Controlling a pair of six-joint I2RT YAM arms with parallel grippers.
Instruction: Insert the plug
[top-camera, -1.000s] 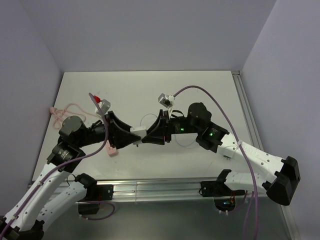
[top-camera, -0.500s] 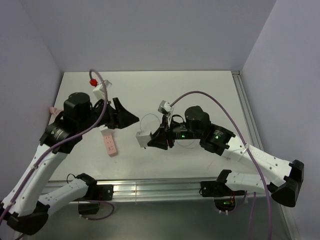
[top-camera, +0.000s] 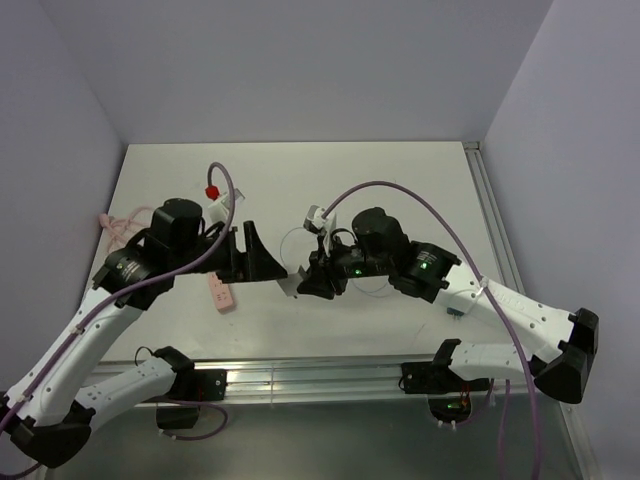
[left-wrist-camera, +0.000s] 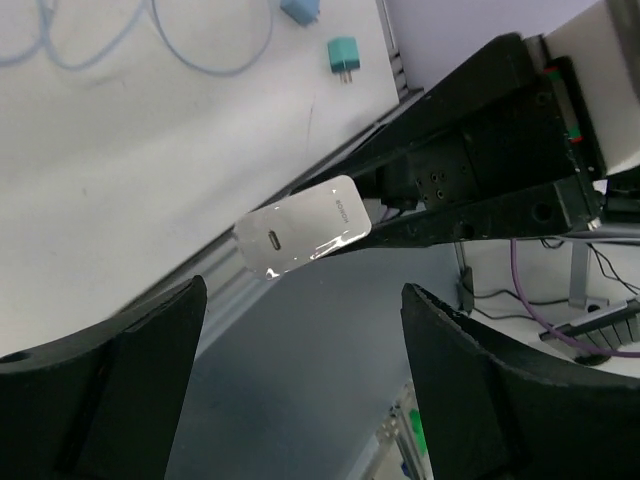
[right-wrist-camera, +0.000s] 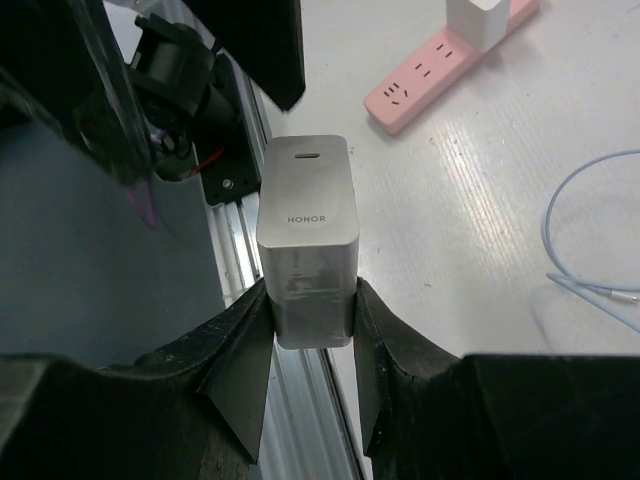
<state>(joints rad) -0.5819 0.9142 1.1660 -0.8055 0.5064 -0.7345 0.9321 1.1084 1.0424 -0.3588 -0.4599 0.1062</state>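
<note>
Plug (right-wrist-camera: 618, 292): found only in the right wrist view, lying on the table (right-wrist-camera: 480, 200) at the end of the thin pale wire (right-wrist-camera: 549, 235), off to one side of the right gripper (right-wrist-camera: 312, 300) and untouched; too small to pick out from above. Same view: right gripper clamped on a grey charger block (right-wrist-camera: 305, 220), port end outward, pink socket strip (right-wrist-camera: 440, 70) beyond. Left wrist view: left gripper (left-wrist-camera: 303, 300) spread wide and empty, facing that block's port.
</note>
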